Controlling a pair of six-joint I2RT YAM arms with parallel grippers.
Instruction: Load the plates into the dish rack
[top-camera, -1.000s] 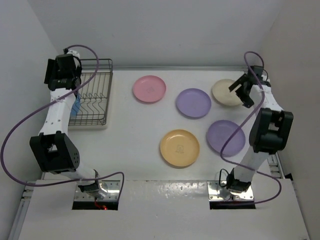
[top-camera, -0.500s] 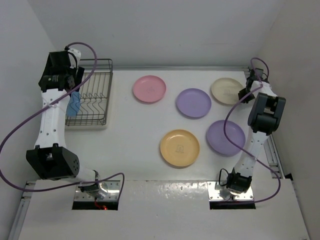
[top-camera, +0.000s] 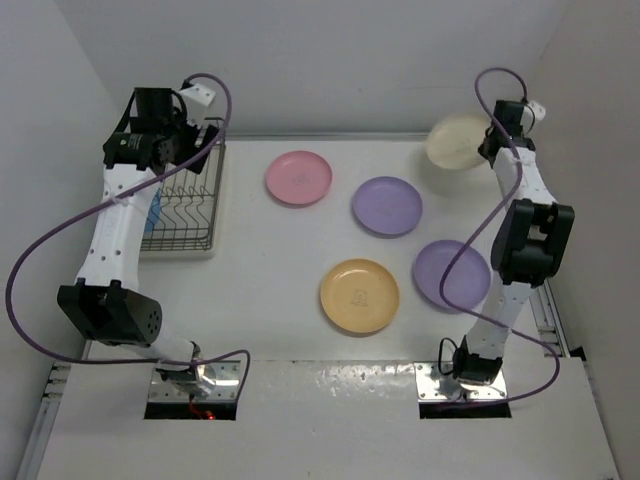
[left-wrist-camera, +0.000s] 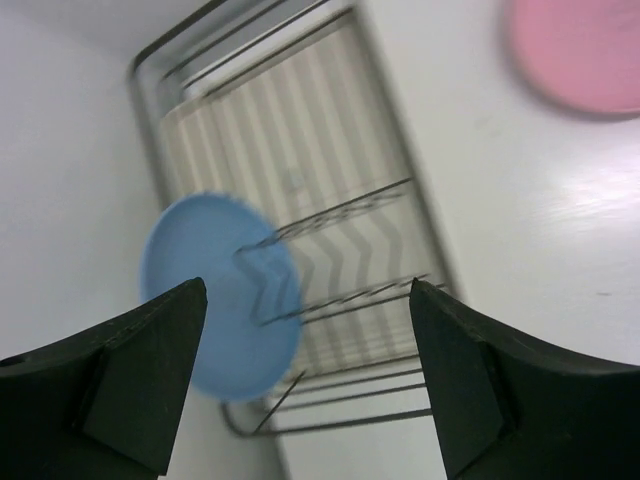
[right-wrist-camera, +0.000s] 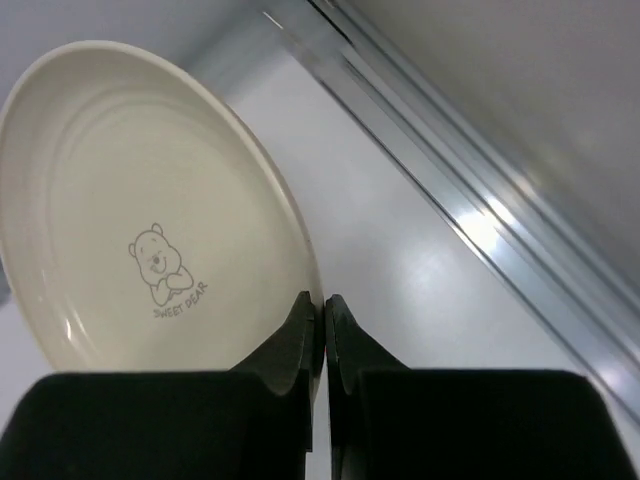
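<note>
My right gripper (right-wrist-camera: 326, 300) is shut on the rim of the cream plate (right-wrist-camera: 140, 200), which has a bear print. It holds that plate (top-camera: 455, 141) tilted above the table's far right corner. My left gripper (left-wrist-camera: 305, 290) stands open and empty above the dish rack (left-wrist-camera: 300, 130). A blue plate (left-wrist-camera: 215, 295) stands upright among the tines at the rack's left side. In the top view the left gripper (top-camera: 192, 142) hovers over the rack's (top-camera: 212, 190) far end. The pink (top-camera: 298, 178), two lavender (top-camera: 387, 206) (top-camera: 452, 275) and orange (top-camera: 359, 296) plates lie flat on the table.
White walls close in the table at the back and both sides. A metal rail (right-wrist-camera: 470, 215) runs along the right edge next to the held plate. Purple cables loop from both arms.
My right gripper has shut on the cream plate's rim and lifted it off the table toward the back. My left arm has swung from the rack's left side over its far end.
</note>
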